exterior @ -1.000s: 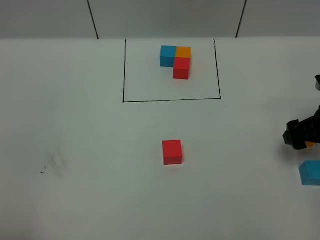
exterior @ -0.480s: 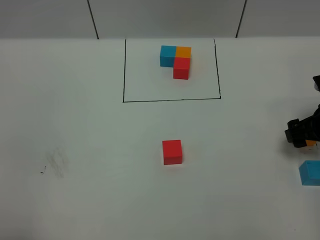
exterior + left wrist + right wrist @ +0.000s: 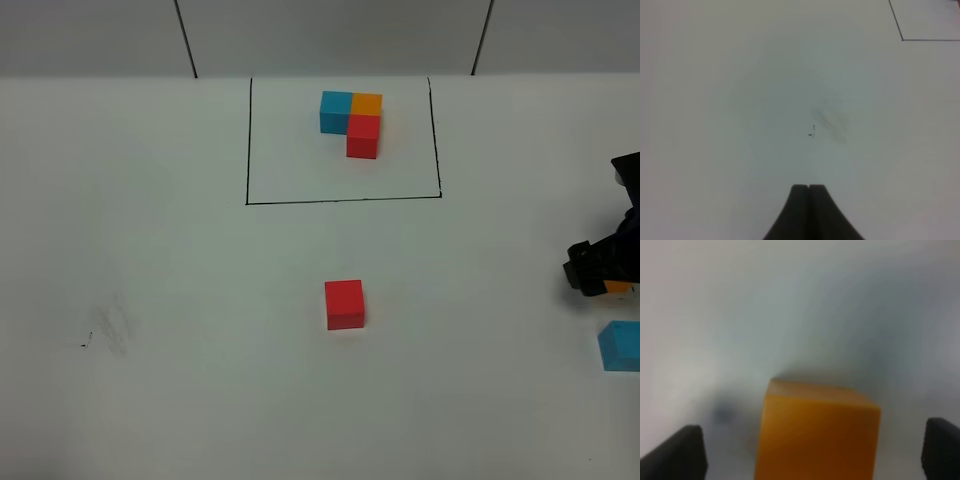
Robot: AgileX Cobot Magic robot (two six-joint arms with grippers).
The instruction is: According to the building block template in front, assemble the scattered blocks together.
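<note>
The building block template (image 3: pixel 352 118) is a blue, orange and red L-shaped trio inside a thin black rectangle (image 3: pixel 247 150) at the far middle. Of the scattered blocks, the red cube (image 3: pixel 344 304) sits alone mid-table and the blue cube (image 3: pixel 621 346) lies at the right edge. The orange cube (image 3: pixel 620 287) is mostly hidden under my right gripper (image 3: pixel 600 272). In the right wrist view the orange cube (image 3: pixel 817 432) stands between the open fingers (image 3: pixel 677 452), apart from both. My left gripper (image 3: pixel 808 188) is shut and empty over bare table.
A grey scuff mark (image 3: pixel 110 325) lies on the white table at the left; it also shows in the left wrist view (image 3: pixel 831 120). One corner of the black rectangle (image 3: pixel 902 39) shows there too. Grey wall panels stand behind the table.
My right gripper has shifted slightly leftward at the right edge, staying over the orange cube. The cubes and the left gripper have not moved.
</note>
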